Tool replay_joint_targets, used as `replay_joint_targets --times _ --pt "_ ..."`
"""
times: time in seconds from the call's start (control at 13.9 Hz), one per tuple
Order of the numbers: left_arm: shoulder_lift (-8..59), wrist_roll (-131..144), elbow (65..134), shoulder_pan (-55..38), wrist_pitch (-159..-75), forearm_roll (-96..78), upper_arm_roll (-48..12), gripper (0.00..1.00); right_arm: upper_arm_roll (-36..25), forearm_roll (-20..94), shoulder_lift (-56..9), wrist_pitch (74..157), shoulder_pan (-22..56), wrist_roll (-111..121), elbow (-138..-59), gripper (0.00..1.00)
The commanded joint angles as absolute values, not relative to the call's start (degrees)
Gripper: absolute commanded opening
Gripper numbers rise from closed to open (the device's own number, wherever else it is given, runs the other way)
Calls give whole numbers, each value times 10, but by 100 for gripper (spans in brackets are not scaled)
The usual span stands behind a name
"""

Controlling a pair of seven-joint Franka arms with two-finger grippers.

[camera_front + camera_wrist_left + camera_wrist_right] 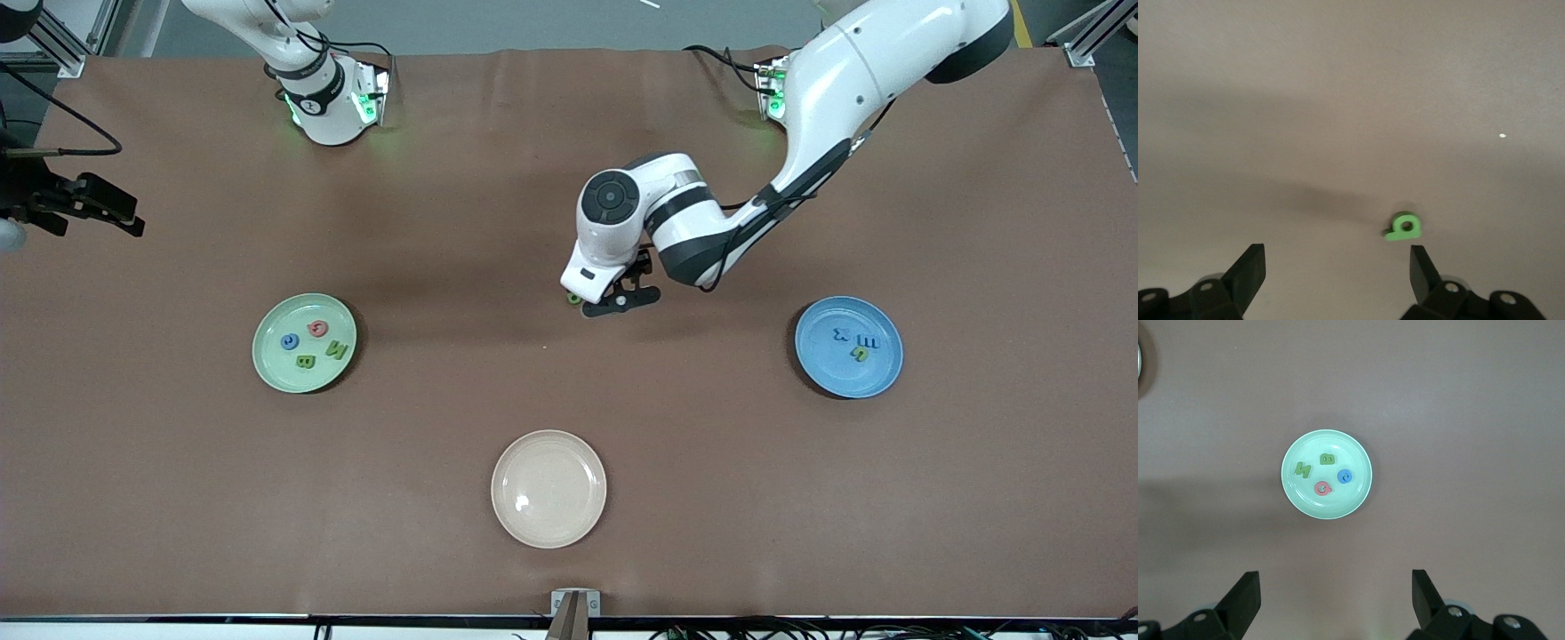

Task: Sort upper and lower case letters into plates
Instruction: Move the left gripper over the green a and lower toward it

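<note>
Down low over the bare brown table cover [569, 391], the left gripper [613, 298] has its fingers [1248, 270] spread wide, holding nothing. A small green letter [1403, 227] lies flat on the cover just off the fingertips, untouched. It is chunky, matte, with a round hole in its bowl; its short stem runs along the cover, but I cannot tell which way it reads.

Cream plate [548, 488] as landmark, nearest the front camera:
- loose green letter: farther from the camera than the cream plate, roughly in line with it.
- pale green plate [304, 343]: toward the right arm's end; round, shallow, matte. Four letters lie flat in it: one red, one blue, two green.
- blue plate [848, 347]: toward the left arm's end; two blue letters and one green.

Right gripper [1331, 600] waits high over the pale green plate, fingers apart, empty.
</note>
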State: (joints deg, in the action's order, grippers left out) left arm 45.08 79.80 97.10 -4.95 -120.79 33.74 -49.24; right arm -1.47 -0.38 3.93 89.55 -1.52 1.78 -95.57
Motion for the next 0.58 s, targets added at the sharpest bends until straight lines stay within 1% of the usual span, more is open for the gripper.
replay_joint_targets --times 0.0,0.14,0.29,0.5 --pt "475 830 959 -63 -1252 328 -471 95 -14 -4 55 903 -18 28 -971 100" --pt "491 857 959 -81 -1288 332 -454 93 -14 -4 55 903 -18 27 -971 100" --pt "491 861 956 -106 -1290 329 -431 93 -14 -3 55 904 -19 26 -971 100" --pt "493 862 957 -119 -1290 327 -426 93 -14 3 56 901 -20 20 -972 100"
